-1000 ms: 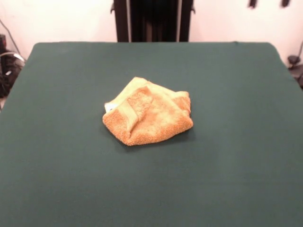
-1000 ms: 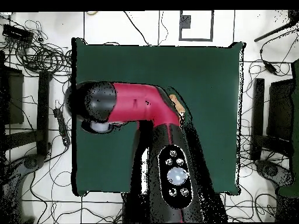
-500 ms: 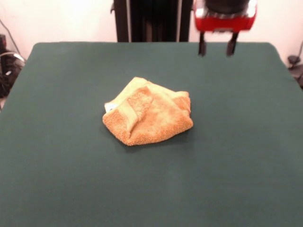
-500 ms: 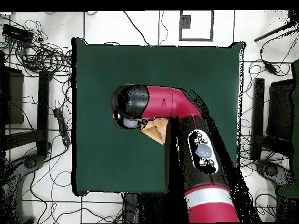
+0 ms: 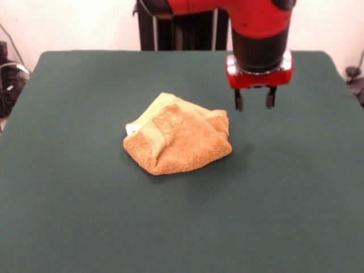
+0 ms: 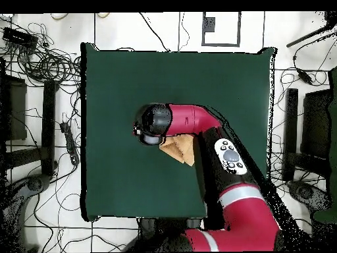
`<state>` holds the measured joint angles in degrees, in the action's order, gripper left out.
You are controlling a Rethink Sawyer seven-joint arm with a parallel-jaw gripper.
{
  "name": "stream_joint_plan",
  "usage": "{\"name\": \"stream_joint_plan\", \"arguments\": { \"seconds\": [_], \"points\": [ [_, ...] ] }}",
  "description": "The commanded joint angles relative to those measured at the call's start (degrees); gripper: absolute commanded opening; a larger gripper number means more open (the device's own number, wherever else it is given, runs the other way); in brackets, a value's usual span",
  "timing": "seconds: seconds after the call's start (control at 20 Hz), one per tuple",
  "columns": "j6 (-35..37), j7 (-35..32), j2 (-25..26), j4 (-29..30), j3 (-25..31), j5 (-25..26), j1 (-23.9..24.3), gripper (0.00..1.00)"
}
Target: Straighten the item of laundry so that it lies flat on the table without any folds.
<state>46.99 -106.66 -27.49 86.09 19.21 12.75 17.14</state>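
Note:
The golden-orange towel (image 5: 177,135) lies crumpled in a folded heap near the middle of the dark green table (image 5: 74,187); a small white tag shows at its left edge. My gripper (image 5: 254,103) hangs open and empty just to the right of the towel's far right corner, its fingers apart and above the cloth. In the overhead view the arm covers most of the towel (image 6: 179,147); only an orange wedge shows beside the wrist, and the gripper's tips are hidden there.
The robot's black pedestal (image 5: 185,25) stands at the table's far edge. Cables and stands (image 6: 39,59) lie on the floor around the table in the overhead view.
The gripper has come down and forward from the far right of the table to just beside the towel's right corner. The towel has not moved.

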Motion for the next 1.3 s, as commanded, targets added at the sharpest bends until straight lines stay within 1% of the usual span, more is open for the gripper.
{"name": "stream_joint_plan", "arguments": {
  "seconds": [0.05,0.3,0.35,0.5,0.75,1.0,1.3],
  "points": [
    [-3.9,17.5,4.7,4.0,12.9,4.0,1.4,1.0],
    [-3.0,15.6,8.2,0.2,13.1,7.6,0.7,1.0],
    [-3.1,15.3,9.4,-1.4,13.0,8.3,0.2,1.0],
    [-2.4,13.9,11.1,-3.8,13.4,9.1,-0.5,1.0],
    [-1.0,12.1,11.2,-4.1,13.9,10.2,-0.4,1.0],
    [0.6,11.8,11.3,-5.1,14.2,11.0,-0.1,1.0],
    [0.5,10.9,10.7,-4.5,14.4,12.0,-0.4,1.0]
  ]
}}
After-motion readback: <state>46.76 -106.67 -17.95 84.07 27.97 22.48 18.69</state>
